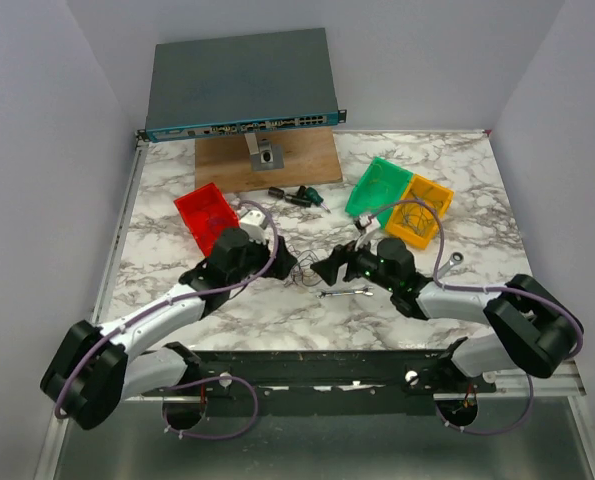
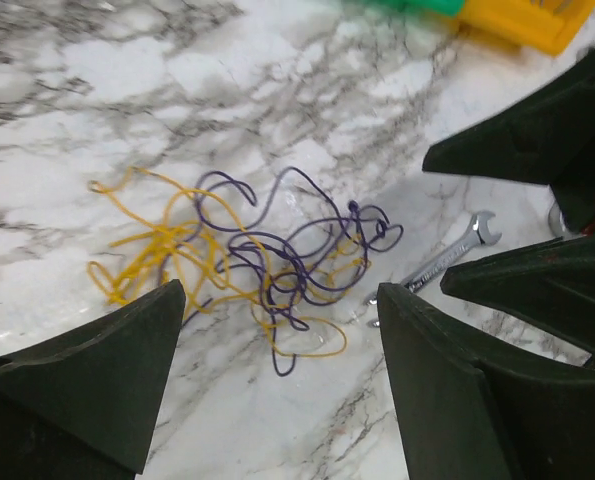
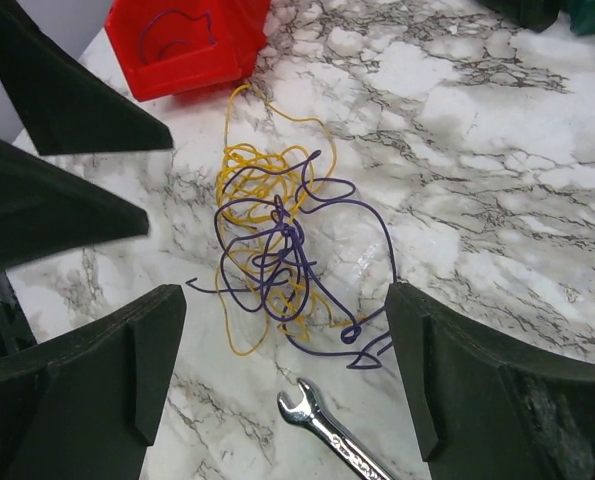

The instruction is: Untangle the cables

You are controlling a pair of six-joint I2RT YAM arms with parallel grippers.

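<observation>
While the top view is taking in the whole counter (image 1: 297,315), it is rendering the cables (image 1: 302,271) only as a faint dark scribble whose colours cannot be told, lying near the red bin (image 1: 207,215) on the side facing the green bin (image 1: 377,185). The right wrist view is cropping the red bin at the frame edge, and the arms are hiding part of the marble. The counter is showing white stone with grey veins, and pale bare walls are closing it in. Only the wrist views are revealing that the cables are purple and yellow strands knotted loosely together, flat on the counter, with one yellow loop reaching nearly to the red bin. The right wrist view alone is showing a thin purple strand inside that bin. A small wrench (image 3: 327,430) is lying just past the tangle, farther from the red bin. The left fingers (image 2: 97,370) are standing spread above the tangle, gripping nothing; the right fingers (image 3: 87,370) are likewise spread and holding nothing.
</observation>
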